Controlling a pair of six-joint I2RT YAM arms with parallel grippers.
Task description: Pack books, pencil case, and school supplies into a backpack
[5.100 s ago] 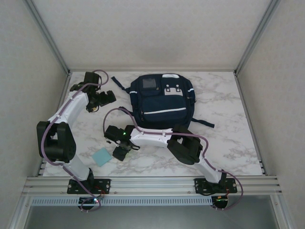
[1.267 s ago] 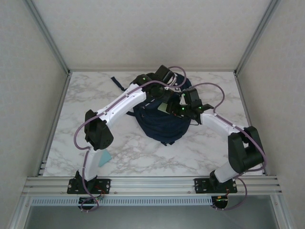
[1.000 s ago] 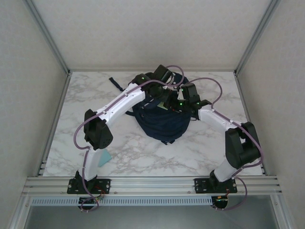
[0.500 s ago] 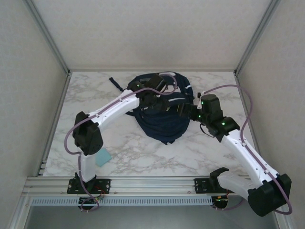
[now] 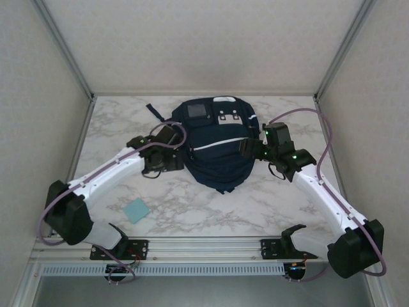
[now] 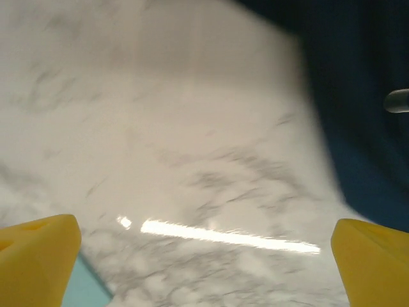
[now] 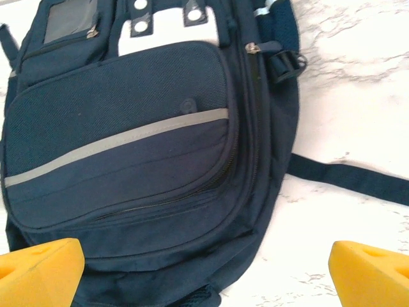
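Both arms have drawn back off the navy backpack [image 5: 217, 150] at upper centre, left gripper [image 6: 204, 265] and right gripper [image 7: 204, 265] spread wide and empty, so the pale blue pad [image 5: 136, 210] at lower left probably goes in next.

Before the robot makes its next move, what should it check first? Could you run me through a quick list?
1. Left gripper open and empty: ok, fingers wide apart with nothing between them.
2. Right gripper open and empty: ok, the same.
3. Pale blue pad free to pick up: ok, it lies flat on the table near the left arm, apart from the backpack.
4. Backpack let go: ok, one gripper at each side of it, neither holding it.
5. Backpack open to take the pad: cannot tell; the front pocket zip looks closed.
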